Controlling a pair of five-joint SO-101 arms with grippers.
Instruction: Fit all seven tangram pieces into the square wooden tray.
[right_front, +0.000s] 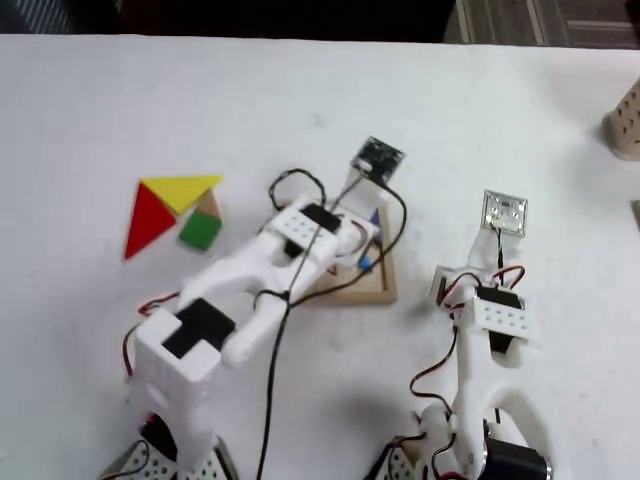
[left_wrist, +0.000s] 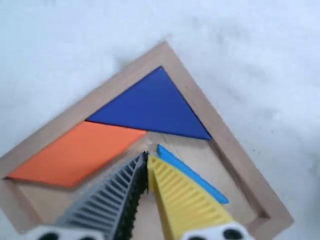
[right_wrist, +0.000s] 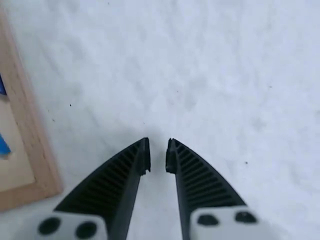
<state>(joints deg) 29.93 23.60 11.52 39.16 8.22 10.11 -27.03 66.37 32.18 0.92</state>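
The square wooden tray (right_front: 380, 292) lies mid-table, under my left arm. Inside the tray (left_wrist: 202, 98) lie a dark blue triangle (left_wrist: 150, 107) and an orange piece (left_wrist: 75, 152). A thin light blue piece (left_wrist: 192, 174) rests against the outer side of my yellow finger. My left gripper (left_wrist: 146, 159) is down in the tray, shut, with nothing between its tips. Loose on the table to the left are a red triangle (right_front: 147, 221), a yellow triangle (right_front: 182, 189), a green square (right_front: 200, 232) and a tan piece (right_front: 209, 204). My right gripper (right_wrist: 158, 152) hangs over bare table beside the tray's edge (right_wrist: 30, 135), its black fingers almost touching.
The right arm (right_front: 498, 318) stands right of the tray with open white table around it. A beige object (right_front: 625, 125) sits at the far right edge. Cables trail from both arms near the front edge.
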